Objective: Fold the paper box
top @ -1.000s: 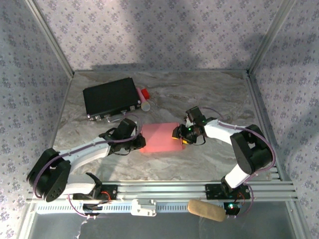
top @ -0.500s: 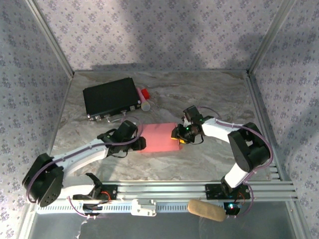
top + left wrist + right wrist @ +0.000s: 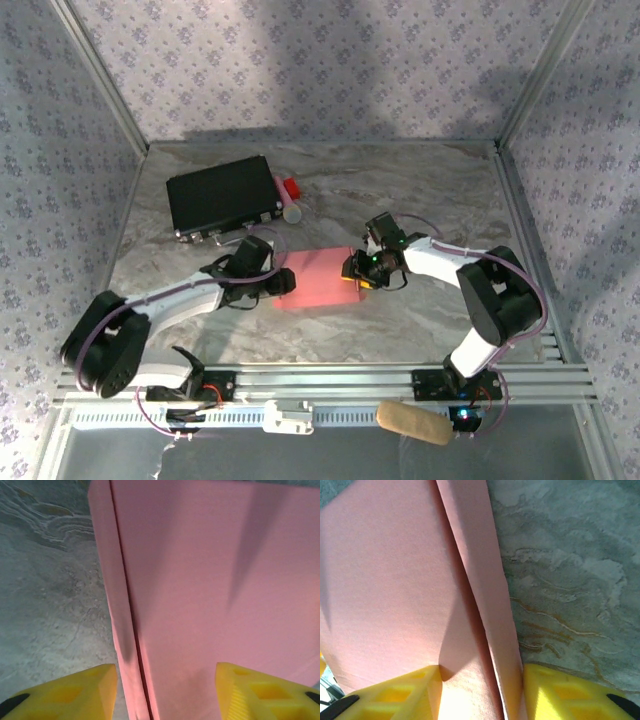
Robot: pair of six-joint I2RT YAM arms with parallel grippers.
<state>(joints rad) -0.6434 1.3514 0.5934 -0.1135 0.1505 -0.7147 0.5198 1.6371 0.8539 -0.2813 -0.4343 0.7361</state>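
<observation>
Nearest, one metal rail (image 3: 330, 382) is seen along the table's front edge, with one tan roll (image 3: 412, 422) lying just in front of it. Two arms are bolted to this rail. The left arm is folded out to the left, and its white forearm is stretched low over the table towards the middle. The right arm is bent at a raised black elbow on the right, and its forearm is run leftwards. One pink box (image 3: 320, 278) is laid flat at the middle of the marbled table (image 3: 420, 190), between the two grippers. The left gripper (image 3: 283, 284) is set at the box's left end; from the wrist, its yellow fingers (image 3: 75, 690) are seen standing apart, astride a long folded edge of the box (image 3: 210, 580). The right gripper (image 3: 355, 272) is placed at the box's right end; its fingers (image 3: 395, 692) are spread to either side of a narrow strip of the box (image 3: 385, 580), and whether that strip is squeezed cannot be told. Farther back on the left, one black case (image 3: 222, 195) is laid on the table, with one small red thing (image 3: 292, 187) and one pale cylinder (image 3: 294, 211) just beside its right end. Flowered walls (image 3: 300, 70) are set around the table.
</observation>
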